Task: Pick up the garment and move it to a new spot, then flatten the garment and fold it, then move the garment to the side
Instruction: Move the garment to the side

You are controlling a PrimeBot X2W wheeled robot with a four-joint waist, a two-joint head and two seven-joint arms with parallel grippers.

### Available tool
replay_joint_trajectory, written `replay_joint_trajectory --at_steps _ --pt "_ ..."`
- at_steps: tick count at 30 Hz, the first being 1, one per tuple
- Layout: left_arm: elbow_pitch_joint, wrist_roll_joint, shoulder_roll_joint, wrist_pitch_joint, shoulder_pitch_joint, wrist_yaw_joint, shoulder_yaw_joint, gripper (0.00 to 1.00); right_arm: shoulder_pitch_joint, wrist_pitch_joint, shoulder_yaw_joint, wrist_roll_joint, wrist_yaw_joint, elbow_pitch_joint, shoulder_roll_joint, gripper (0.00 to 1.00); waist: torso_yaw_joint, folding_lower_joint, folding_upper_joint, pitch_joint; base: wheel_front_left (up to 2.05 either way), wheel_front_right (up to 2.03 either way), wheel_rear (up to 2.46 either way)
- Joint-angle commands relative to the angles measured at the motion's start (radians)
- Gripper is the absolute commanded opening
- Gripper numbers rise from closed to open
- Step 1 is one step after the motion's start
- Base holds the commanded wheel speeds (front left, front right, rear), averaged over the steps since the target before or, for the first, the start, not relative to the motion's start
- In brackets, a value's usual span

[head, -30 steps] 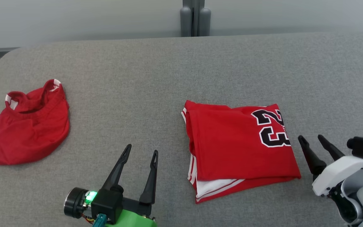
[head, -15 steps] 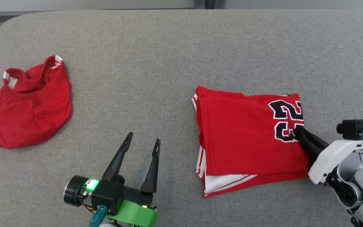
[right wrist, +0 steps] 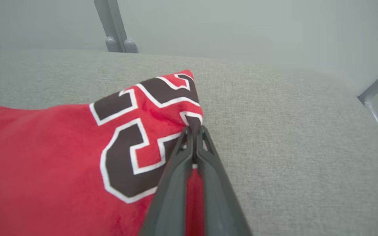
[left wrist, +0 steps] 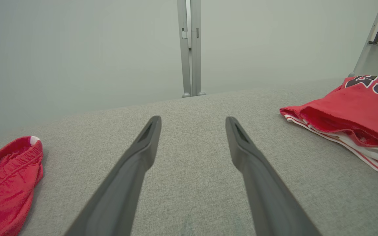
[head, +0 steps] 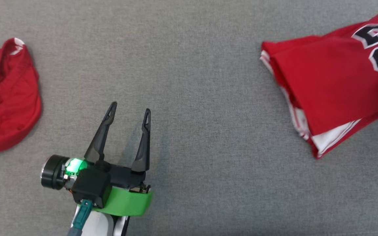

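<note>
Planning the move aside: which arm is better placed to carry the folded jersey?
Right. The right gripper is shut on the folded jersey at its edge; the left gripper stands open, well apart from it.

Head camera looks steeply down on the grey table [head: 208, 98]; both wrist cameras skim low across it; all show the folded jersey [head: 333, 85].

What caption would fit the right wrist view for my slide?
The right end effector, shut, pinches the folded red jersey at its black number, on a grey fabric surface.
</note>
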Motion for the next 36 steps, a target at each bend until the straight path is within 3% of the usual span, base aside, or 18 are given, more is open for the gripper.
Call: replay_joint_trajectory --at_steps 1,14,23,25,31,36 --pt "-0.02 0.013 0.015 -0.001 -0.033 -0.007 0.007 1.0 -0.04 -0.009 -0.023 -0.013 -0.001 0.012 -0.019 0.0 -0.065 -0.0001 0.0 0.121 0.0 0.0 0.0" --pt "-0.202 0.075 0.08 -0.001 -0.127 -0.037 -0.028 1.0 -0.252 -0.034 -0.274 -0.086 -0.001 0.145 -0.154 0.0 -0.106 -0.0001 0.0 0.328 0.0 0.0 0.0" --pt "-0.253 0.099 0.135 0.0 -0.133 -0.032 -0.05 1.0 -0.325 -0.039 -0.333 -0.127 -0.001 0.21 -0.24 0.0 -0.088 -0.0001 0.0 0.36 0.0 0.0 0.0" --pt "-0.258 0.099 0.14 0.0 -0.13 -0.025 -0.056 1.0 -0.342 -0.062 -0.345 -0.156 -0.001 0.226 -0.244 1.0 -0.087 -0.0001 0.0 0.363 0.0 0.0 0.0" --pt "-0.247 0.083 0.131 0.0 -0.15 -0.009 -0.082 1.0 -0.387 -0.126 -0.333 -0.302 -0.001 0.22 -0.174 1.0 -0.063 -0.0001 0.0 0.337 0.0 0.0 0.0" --pt "-0.206 0.042 0.103 0.0 -0.131 0.022 -0.072 1.0 -0.324 -0.145 -0.3 -0.372 -0.001 0.142 -0.035 1.0 -0.033 -0.0001 0.0 0.249 0.0 0.0 0.0"
